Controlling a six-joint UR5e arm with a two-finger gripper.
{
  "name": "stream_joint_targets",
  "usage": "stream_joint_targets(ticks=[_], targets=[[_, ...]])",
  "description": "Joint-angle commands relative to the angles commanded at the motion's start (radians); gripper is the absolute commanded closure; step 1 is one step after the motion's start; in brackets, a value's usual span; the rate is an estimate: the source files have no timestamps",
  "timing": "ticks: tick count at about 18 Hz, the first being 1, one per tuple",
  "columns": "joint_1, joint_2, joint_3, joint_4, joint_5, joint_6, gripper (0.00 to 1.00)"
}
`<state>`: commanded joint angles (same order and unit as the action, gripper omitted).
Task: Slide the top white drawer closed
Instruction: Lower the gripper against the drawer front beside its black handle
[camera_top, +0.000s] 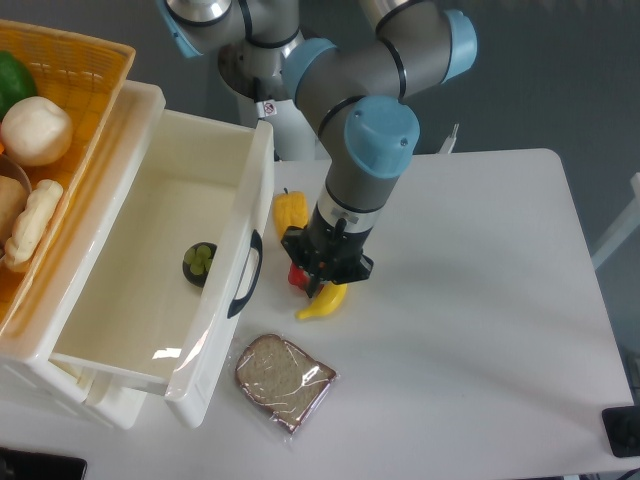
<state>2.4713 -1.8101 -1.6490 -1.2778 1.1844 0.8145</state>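
Note:
The top white drawer (130, 300) stands pulled far out of the cabinet at the left, its front panel with the curved black handle (246, 276) facing right. A small dark green item (199, 262) lies on its floor. My gripper (323, 272) points straight down just right of the handle, a short gap away and not touching it. It hangs over a yellow banana (324, 303) and a red item (298, 276). The wrist hides its fingers, so I cannot see whether they are open or shut.
An orange wicker basket (95, 95) with vegetables and bread rolls sits on the cabinet top at the left. A yellow pepper (290, 210) lies by the drawer's far corner. A wrapped bread slice (283, 380) lies near its front corner. A black item (622, 430) sits at the table's right edge.

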Motion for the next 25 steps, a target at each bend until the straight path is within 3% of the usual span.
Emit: stream_joint_targets(ticks=[6, 16, 25], targets=[[-0.002, 0.0, 0.006, -0.011, -0.052, -0.055, 1.0], [-0.032, 0.002, 0.006, -0.129, -0.057, -0.049, 1.0], [-0.058, 0.02, 0.008, -0.161, -0.058, -0.055, 1.0]])
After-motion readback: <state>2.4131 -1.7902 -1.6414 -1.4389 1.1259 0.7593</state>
